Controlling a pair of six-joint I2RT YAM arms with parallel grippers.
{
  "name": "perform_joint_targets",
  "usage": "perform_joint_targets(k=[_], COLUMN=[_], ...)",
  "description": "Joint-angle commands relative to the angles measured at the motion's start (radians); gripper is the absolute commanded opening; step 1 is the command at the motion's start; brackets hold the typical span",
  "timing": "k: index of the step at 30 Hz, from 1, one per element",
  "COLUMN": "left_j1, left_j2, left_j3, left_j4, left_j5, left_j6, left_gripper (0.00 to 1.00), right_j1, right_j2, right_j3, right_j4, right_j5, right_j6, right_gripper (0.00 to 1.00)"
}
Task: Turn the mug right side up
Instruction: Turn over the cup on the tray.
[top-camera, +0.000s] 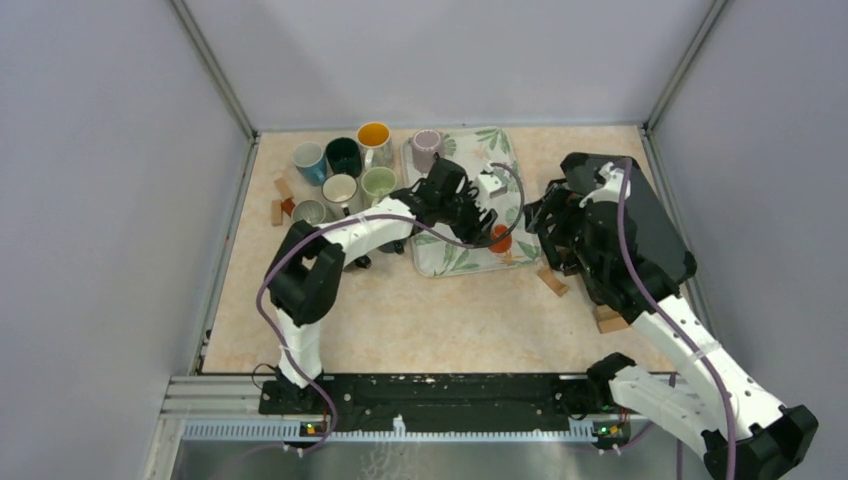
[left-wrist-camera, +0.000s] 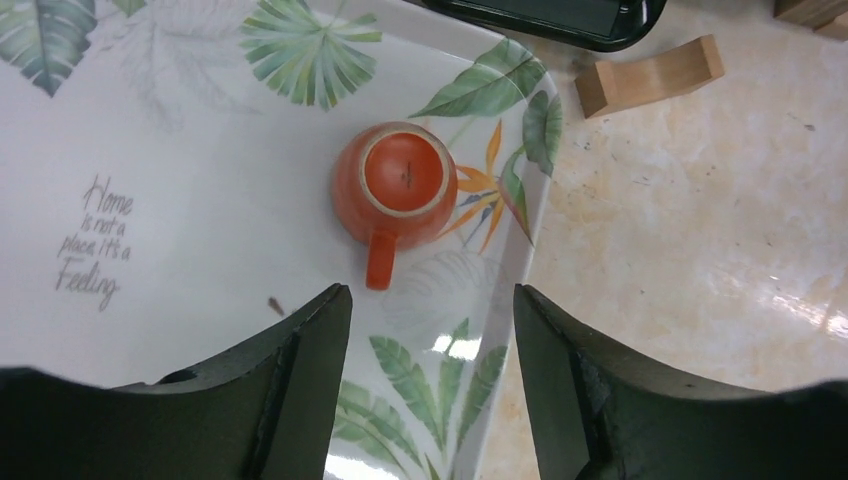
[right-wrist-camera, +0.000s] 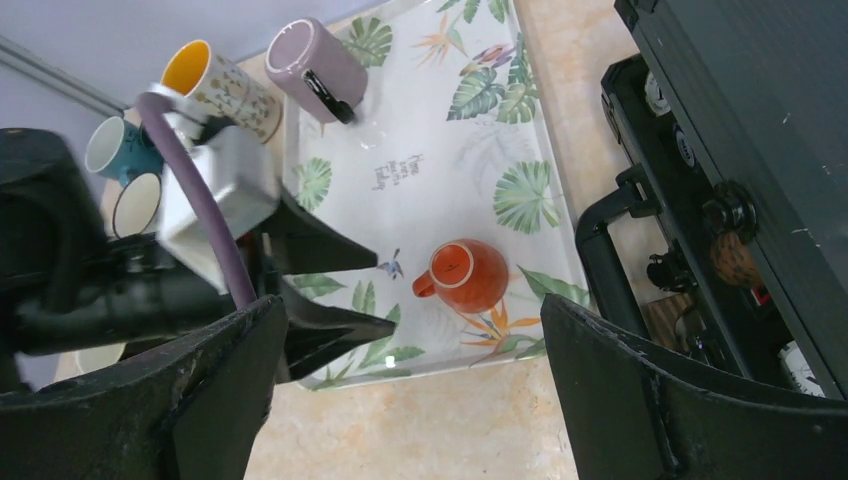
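Orange mug (left-wrist-camera: 398, 190) is bottom-up on the leaf-print tray (left-wrist-camera: 200, 150), rim down, base facing the cam. It sits near the tray's near-right corner, just inside the rim. In the L wrist view its handle points back toward my left hand (left-wrist-camera: 430, 300).

L hand hangs above the mug, not touching it. Its fingers (left-wrist-camera: 310, 370) are spread apart w/ nothing between them, and the gap lines up approx w/ the handle.

Right hand (right-wrist-camera: 412, 320) is off to the right of the tray, over the desk (top-camera: 400, 310) by the black case (top-camera: 640, 215). Its fingers are wide apart too, holding nothing, and its cam looks across at the mug and the L hand.

Purple mug (right-wrist-camera: 315, 68) is at the tray's far-left corner. A cluster of mugs (top-camera: 343, 157) stands on the desk left of the tray. A wooden block (left-wrist-camera: 650, 72) lies on the desk just off the tray's near-right corner.
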Motion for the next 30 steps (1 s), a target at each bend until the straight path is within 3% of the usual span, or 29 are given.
perform_joint_targets(k=[1, 9, 15, 30], left_j1=[-0.005, -0.014, -0.015, -0.020], left_j2=[0.098, 0.239, 0.288, 0.341], left_j3=[0.130, 0.273, 0.312, 0.343], left_j4=[-0.059, -0.182, -0.222, -0.194], left_j5=[0.040, 0.002, 0.003, 0.020], left_j6=[0.124, 0.194, 0.203, 0.188], left_gripper=[0.66, 0.51, 0.47, 0.44], right_j1=[-0.007, -0.006, -0.006, -0.006], right_j2=[-0.045, -0.074, -0.067, -0.071], right_j3=[-0.002, 0.005, 0.001, -0.003], right_j4=[0.007, -0.005, 0.003, -0.002], right_j5=[-0.001, -0.008, -0.016, -0.014], right_j6=[0.016, 0.006, 0.008, 0.004], right_gripper=[0.99, 0.99, 0.99, 0.99])
